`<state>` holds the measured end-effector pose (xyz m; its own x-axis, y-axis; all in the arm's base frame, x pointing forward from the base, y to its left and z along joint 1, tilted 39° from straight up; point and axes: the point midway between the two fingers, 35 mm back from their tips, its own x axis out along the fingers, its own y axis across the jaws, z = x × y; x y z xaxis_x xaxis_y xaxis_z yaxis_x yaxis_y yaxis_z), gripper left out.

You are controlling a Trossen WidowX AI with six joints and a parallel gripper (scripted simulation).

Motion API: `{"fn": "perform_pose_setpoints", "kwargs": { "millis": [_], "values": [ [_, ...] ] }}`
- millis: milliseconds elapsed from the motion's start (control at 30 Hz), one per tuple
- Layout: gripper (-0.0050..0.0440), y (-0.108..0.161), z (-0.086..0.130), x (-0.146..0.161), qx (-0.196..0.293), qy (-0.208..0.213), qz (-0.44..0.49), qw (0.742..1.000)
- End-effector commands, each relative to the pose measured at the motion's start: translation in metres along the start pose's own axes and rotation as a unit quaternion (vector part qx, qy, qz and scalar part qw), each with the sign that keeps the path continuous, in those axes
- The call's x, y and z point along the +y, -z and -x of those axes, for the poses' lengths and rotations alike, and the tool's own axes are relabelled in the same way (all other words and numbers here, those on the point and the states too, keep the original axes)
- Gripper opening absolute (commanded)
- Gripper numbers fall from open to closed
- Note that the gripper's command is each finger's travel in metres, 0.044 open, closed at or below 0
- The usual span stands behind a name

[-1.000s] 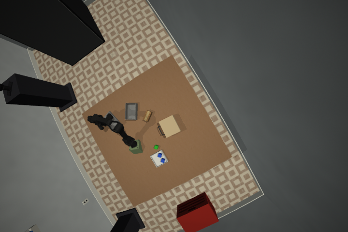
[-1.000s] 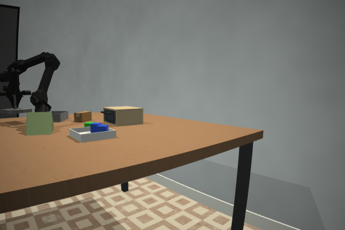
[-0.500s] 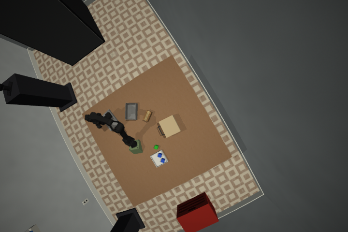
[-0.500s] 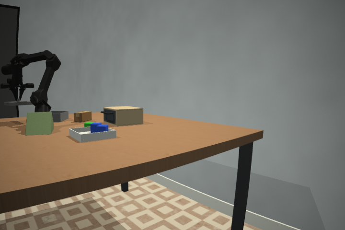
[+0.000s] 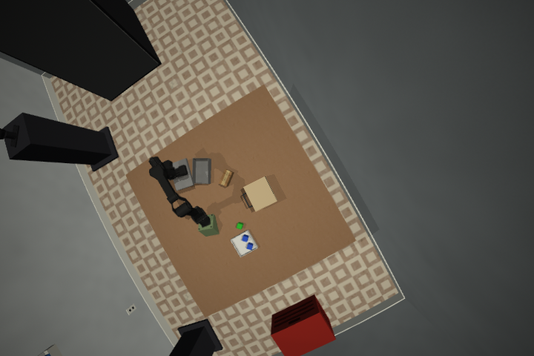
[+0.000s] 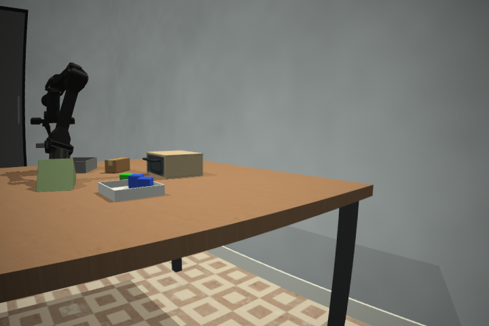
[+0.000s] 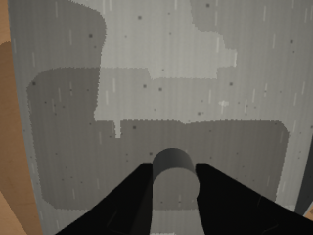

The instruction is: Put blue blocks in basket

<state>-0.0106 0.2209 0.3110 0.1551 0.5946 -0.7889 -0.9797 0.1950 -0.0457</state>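
Note:
My gripper (image 7: pixel 173 172) is shut on the round knob (image 7: pixel 175 171) of the grey lid (image 7: pixel 163 92), which fills the wrist view. From above, the lid (image 5: pixel 182 176) hangs next to the open grey box (image 5: pixel 202 170). In the side view the lid's edge (image 6: pixel 40 145) shows above the table, beside the box (image 6: pixel 85 164). I cannot see into the box. Two blue blocks (image 5: pixel 247 242) lie in a white tray (image 5: pixel 243 243); they also show in the side view (image 6: pixel 140 180). The green basket (image 5: pixel 208 226) stands upside down by my base, and shows in the side view too (image 6: pixel 56 175).
A green block (image 5: pixel 239 225) lies on the table beside the tray. A tan drawer unit (image 5: pixel 259 193) with a dark handle stands to the right, shut. A small brown carton (image 5: pixel 226 178) lies between it and the grey box.

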Motion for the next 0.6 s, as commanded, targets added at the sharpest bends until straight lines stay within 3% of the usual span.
{"fn": "perform_pose_setpoints", "kwargs": {
  "millis": [0,167,367,567],
  "values": [
    [0.0000,-0.002,0.004,-0.038,-0.008,0.002,-0.045,0.999],
    [0.0000,-0.002,0.004,-0.058,-0.008,0.001,-0.102,0.995],
    [0.0000,0.003,0.004,-0.108,-0.008,0.001,-0.158,0.987],
    [0.0000,0.003,-0.003,-0.108,-0.008,0.001,-0.158,0.987]
  ]
}}
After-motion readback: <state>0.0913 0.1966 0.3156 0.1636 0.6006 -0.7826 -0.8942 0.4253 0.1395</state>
